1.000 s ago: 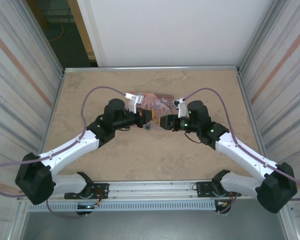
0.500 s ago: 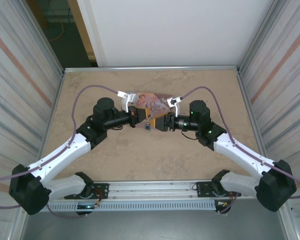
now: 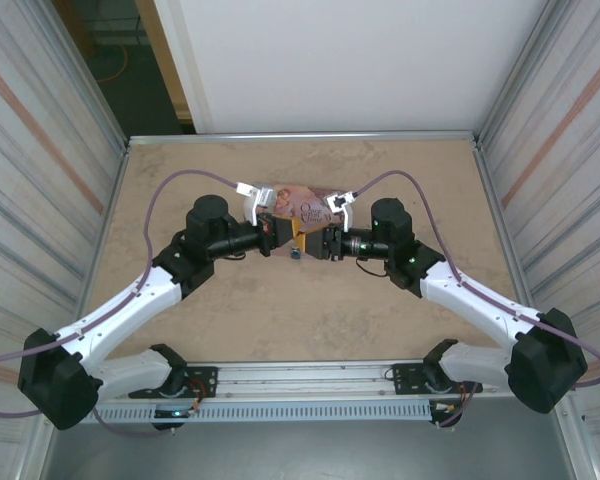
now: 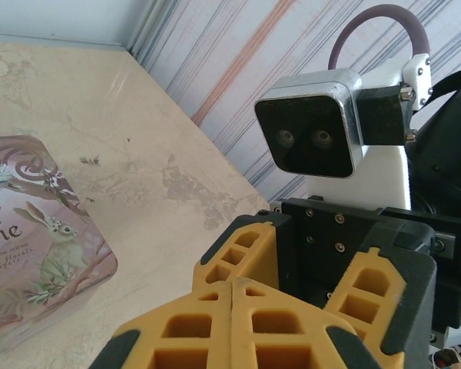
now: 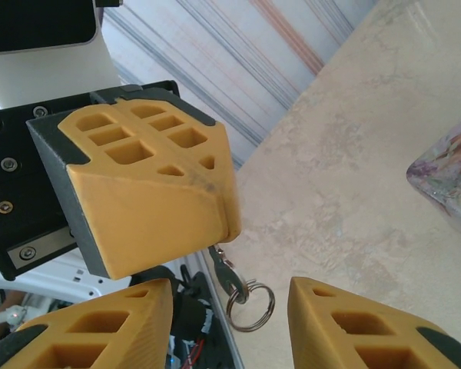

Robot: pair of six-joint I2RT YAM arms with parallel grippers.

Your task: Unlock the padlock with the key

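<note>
My left gripper [image 5: 229, 224] is shut, and the key [image 5: 227, 270] sticks out of its fingertips with a metal ring [image 5: 251, 306] dangling from it. My right gripper [image 5: 230, 296] is open, its yellow fingers [image 5: 131, 319] on either side of the key and ring without touching them. From above, both grippers meet tip to tip at mid-table, left [image 3: 283, 233] and right [image 3: 316, 242]. A small blue object, the padlock [image 3: 296, 253], shows just below them; whether it lies on the table I cannot tell. In the left wrist view my left gripper [image 4: 232, 286] is pressed shut.
The pink illustrated tin [image 3: 313, 204] lies flat just behind the two grippers, also seen as the tin [image 4: 31, 231] and the tin [image 5: 449, 169]. Corrugated walls [image 3: 50, 190] close in both sides. The beige table [image 3: 300, 320] has free room toward the near rail.
The left arm rose a little, and its gripper stays shut. The right gripper moved left until its fingers flank the key.
</note>
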